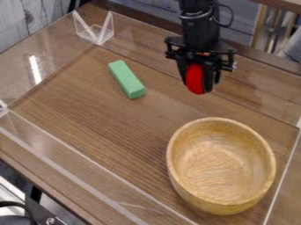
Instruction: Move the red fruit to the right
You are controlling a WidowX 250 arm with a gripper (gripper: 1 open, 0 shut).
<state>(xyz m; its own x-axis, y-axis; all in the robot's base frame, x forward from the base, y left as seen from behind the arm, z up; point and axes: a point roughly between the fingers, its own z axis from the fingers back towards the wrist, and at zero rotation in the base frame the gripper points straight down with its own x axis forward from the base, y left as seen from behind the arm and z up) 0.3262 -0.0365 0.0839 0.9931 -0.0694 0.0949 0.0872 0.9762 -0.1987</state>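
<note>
a green rectangular block (pixel 126 79) lay at a slant on the brown wooden table (pixel 112 126), well apart from the round wooden bowl (pixel 221 165), which stood upright. a clear, angular object (pixel 94 29) stood near the table's far edge, beyond the block. black cables (pixel 26 198) showed past the table's near left edge.
</note>
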